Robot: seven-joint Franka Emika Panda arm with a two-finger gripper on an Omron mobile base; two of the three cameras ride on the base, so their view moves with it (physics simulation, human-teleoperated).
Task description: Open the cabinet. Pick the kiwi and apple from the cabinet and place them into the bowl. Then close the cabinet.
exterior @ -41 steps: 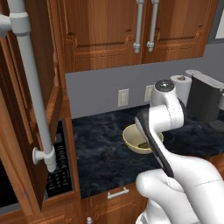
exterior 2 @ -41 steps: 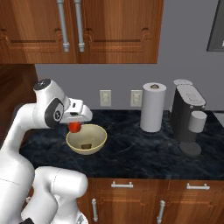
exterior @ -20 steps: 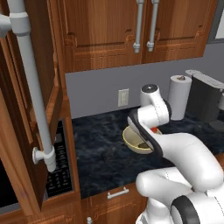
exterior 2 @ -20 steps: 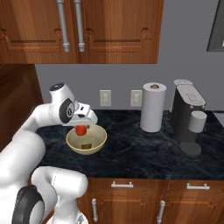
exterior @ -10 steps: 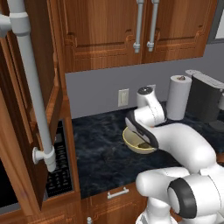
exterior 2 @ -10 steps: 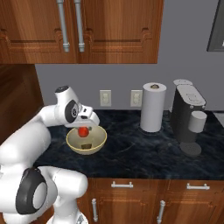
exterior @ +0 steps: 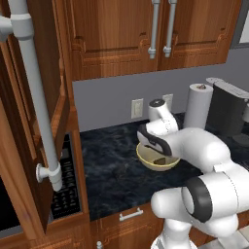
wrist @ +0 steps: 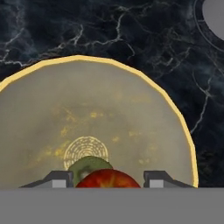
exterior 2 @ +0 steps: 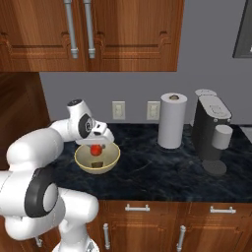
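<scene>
1. Left base view: white arm reaches fwd over the dark marbled counter; gripper sits above the far side of the round cream wide-rimmed bowl. Dark lump inside the bowl, prob. the kiwi. Reddish-brown wall cabinet w/ long silver bar handles hangs above; its left door swung open, nearest the camera.
2. Right base view: small glossy red apple is between the fingers, just above the bowl's hollow, inside the rim line. Small dull brown-green kiwi lies on the bowl floor, directly under it. So the drop is straight down, no sideways shift needed.
3. Hand view: jaws part-open, spanning the apple on both sides, so it looks held, not released yet. Kiwi peeks out behind the apple.
</scene>
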